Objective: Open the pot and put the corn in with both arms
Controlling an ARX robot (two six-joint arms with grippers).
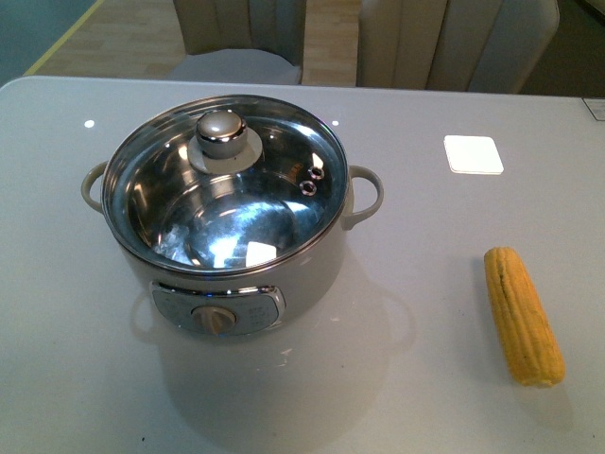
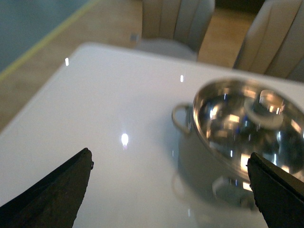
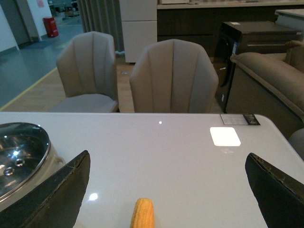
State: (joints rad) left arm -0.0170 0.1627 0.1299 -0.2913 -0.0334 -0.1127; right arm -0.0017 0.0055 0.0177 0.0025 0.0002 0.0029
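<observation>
The pot (image 1: 227,255) stands left of centre on the white tabletop (image 1: 416,255), with its dial panel (image 1: 219,310) facing the robot. Its glass lid (image 1: 274,208) is seated on the rim. The corn (image 1: 523,315) lies flat well to the pot's right, running roughly front to back. Only bare tabletop lies between them.

A bright white square (image 1: 474,154) shows on the surface beyond the corn. A small label (image 3: 240,119) sits by the far right corner, its writing too small to read. The panel's marks cannot be read either. Two chairs (image 3: 173,76) stand close behind the far edge.

The left fingers (image 2: 52,194) are spread wide with nothing between them, above open tabletop on the pot's left side. The right fingers (image 3: 278,190) are also spread. The corn's end shows between them, untouched.
</observation>
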